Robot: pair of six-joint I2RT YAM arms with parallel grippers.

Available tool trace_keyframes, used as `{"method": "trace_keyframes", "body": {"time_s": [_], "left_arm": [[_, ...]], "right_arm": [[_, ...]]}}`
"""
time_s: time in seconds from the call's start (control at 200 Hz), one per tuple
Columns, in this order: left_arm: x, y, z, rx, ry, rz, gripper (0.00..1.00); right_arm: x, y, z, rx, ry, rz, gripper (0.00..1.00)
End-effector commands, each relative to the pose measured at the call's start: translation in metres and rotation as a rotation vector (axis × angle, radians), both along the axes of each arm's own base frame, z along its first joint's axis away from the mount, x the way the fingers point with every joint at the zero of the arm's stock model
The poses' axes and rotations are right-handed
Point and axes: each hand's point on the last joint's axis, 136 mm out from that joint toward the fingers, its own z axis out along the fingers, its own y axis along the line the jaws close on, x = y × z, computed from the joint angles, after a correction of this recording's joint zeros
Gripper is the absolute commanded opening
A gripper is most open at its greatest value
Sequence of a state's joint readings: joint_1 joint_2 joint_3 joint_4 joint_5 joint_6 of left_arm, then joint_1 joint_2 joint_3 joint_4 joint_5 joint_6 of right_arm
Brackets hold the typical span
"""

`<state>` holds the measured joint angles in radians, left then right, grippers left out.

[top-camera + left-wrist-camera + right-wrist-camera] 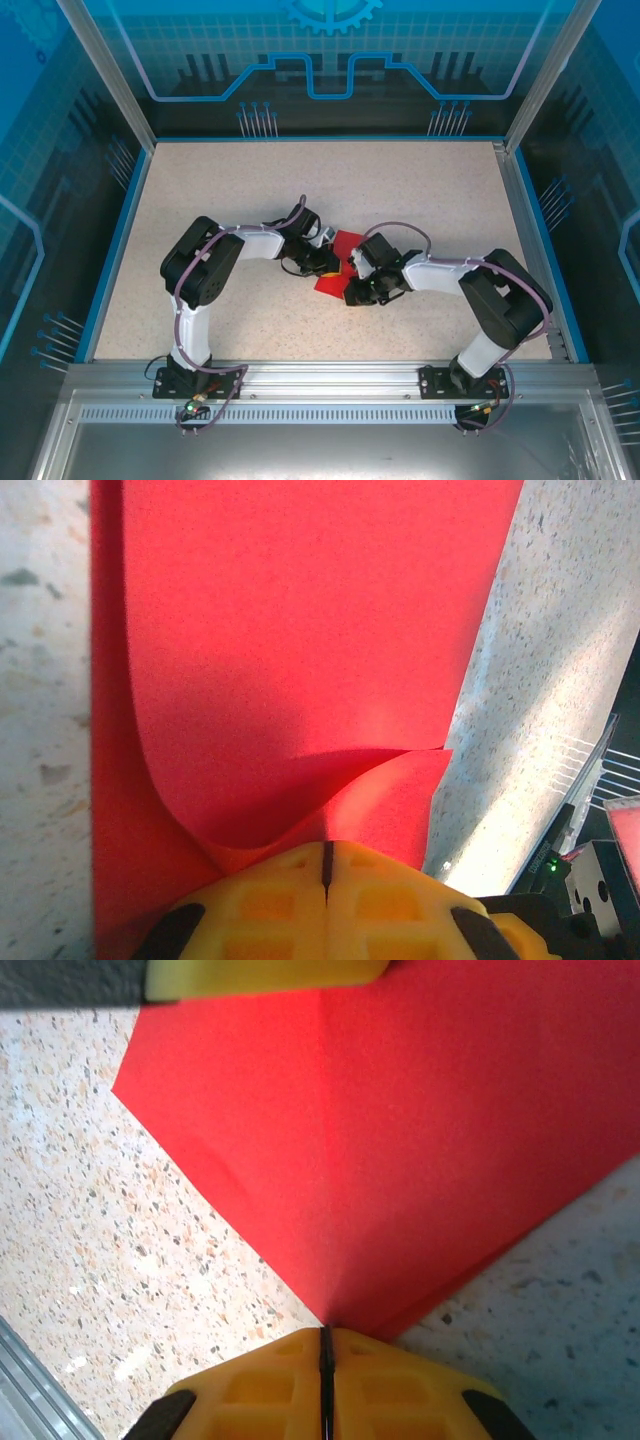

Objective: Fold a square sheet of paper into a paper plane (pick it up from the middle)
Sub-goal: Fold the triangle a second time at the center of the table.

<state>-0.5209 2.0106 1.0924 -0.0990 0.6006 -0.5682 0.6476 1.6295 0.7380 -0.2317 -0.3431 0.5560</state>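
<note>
The red square sheet of paper point(343, 244) lies creased on the speckled table between both arms. In the left wrist view the sheet point(300, 630) has an upper layer curling up from the lower one. My left gripper point(327, 848) is shut on its near edge, and from above this gripper point(327, 262) sits at the sheet's left side. In the right wrist view the sheet point(430, 1140) narrows to a point with a centre crease. My right gripper point(325, 1332) is shut on that point, at the sheet's lower right point(356, 288) from above.
A yellow finger point(260, 975) of the left gripper shows on the sheet's far side. The table point(450, 200) has blue side walls point(120, 220) and a metal rail point(330, 375) at the near edge. Part of the right arm point(590, 880) stands close by.
</note>
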Motion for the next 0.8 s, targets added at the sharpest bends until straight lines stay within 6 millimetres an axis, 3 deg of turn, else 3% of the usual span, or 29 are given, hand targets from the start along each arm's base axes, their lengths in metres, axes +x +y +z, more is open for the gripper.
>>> {"method": "trace_keyframes", "body": {"time_s": [0.0, 0.105, 0.24, 0.36, 0.54, 0.795], "left_arm": [[-0.033, 0.064, -0.081, 0.326, 0.163, 0.058, 0.05], [-0.032, 0.062, -0.08, 0.32, 0.163, 0.054, 0.05], [-0.031, 0.062, -0.077, 0.316, 0.161, 0.053, 0.05], [-0.03, 0.06, -0.076, 0.309, 0.16, 0.052, 0.05], [-0.03, 0.06, -0.073, 0.303, 0.156, 0.05, 0.05], [-0.029, 0.057, -0.069, 0.288, 0.151, 0.046, 0.07]], "right_arm": [[-0.054, -0.033, -0.021, -0.145, 0.182, 0.029, 0.09], [-0.042, -0.025, -0.005, -0.067, 0.156, -0.009, 0.09], [-0.006, -0.005, 0.03, 0.106, 0.068, -0.096, 0.09], [0.021, 0.008, 0.041, 0.168, 0.019, -0.137, 0.09], [0.037, 0.02, 0.025, 0.163, 0.035, -0.135, 0.09], [0.032, 0.012, 0.0, 0.084, 0.064, -0.108, 0.09]]}}
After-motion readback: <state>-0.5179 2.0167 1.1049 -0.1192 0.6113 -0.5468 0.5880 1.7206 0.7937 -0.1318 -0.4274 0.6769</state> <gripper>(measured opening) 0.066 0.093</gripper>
